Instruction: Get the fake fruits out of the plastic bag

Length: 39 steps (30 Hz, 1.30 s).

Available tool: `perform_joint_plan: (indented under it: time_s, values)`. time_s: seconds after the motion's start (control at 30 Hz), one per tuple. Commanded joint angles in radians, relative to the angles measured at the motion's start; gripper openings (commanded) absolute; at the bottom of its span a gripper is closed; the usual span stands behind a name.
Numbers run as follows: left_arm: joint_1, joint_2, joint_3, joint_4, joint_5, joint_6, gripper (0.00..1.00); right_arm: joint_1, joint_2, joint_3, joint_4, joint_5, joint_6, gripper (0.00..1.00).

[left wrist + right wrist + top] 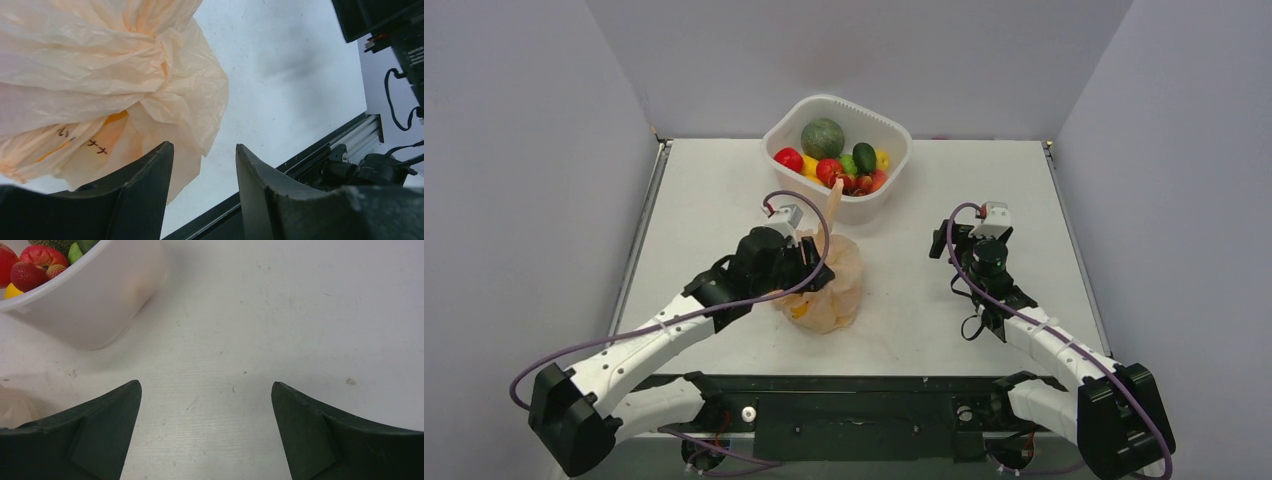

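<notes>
The peach-orange plastic bag [836, 285] lies crumpled on the table, and one loop handle [834, 200] stands up toward the tub. An orange-yellow fake fruit [800, 310] shows dimly through its near-left side. In the left wrist view it is a yellow patch [114, 119] behind the plastic bag [100, 65]. My left gripper [817, 272] is open against the bag's left side. In the left wrist view the left gripper [204, 146] holds nothing between its jaws, and its left finger [145, 190] is in front of the plastic. My right gripper [944, 245] is open and empty over bare table [206, 385].
A white tub [884, 125] at the back centre holds a dark-green melon [822, 137] and several red, yellow and green fruits [839, 170]. Its corner shows in the right wrist view [100, 300]. The black base rail [854, 385] runs along the near edge.
</notes>
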<state>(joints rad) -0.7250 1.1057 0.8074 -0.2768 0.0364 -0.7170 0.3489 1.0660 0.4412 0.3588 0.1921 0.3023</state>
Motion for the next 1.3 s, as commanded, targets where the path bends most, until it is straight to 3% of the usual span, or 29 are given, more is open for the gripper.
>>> perform_joint_plan:
  time_s: [0.0, 0.2, 0.43, 0.63, 0.87, 1.1, 1.13, 1.27]
  values:
    - [0.001, -0.128, 0.129, -0.191, -0.151, 0.155, 0.47, 0.010, 0.012, 0.014, 0.052, -0.030, 0.006, 0.98]
    - [0.028, -0.115, 0.270, -0.284, -0.355, 0.358, 0.49, 0.011, 0.015, 0.016, 0.054, -0.049, 0.007, 0.98]
    - [-0.001, 0.176, 0.347, -0.200, -0.282, 0.782, 0.54, 0.016, 0.043, 0.032, 0.047, -0.064, 0.001, 0.98]
    - [-0.029, 0.316, 0.342, -0.168, -0.326, 0.932, 0.54, 0.020, 0.042, 0.039, 0.035, -0.058, -0.010, 0.98]
    - [-0.031, 0.275, 0.266, -0.108, -0.289, 0.967, 0.57, 0.029, 0.052, 0.050, 0.018, -0.045, -0.028, 0.98]
    - [-0.028, 0.344, 0.348, -0.238, -0.162, 0.897, 0.60, 0.061, 0.073, 0.055, 0.001, -0.025, -0.039, 0.98]
    - [-0.027, 0.361, 0.363, -0.258, -0.143, 0.885, 0.59, 0.073, 0.072, 0.055, -0.003, -0.021, -0.042, 0.98]
    - [-0.018, 0.404, 0.390, -0.279, -0.131, 0.847, 0.39, 0.123, 0.058, 0.048, -0.013, -0.009, -0.043, 0.98]
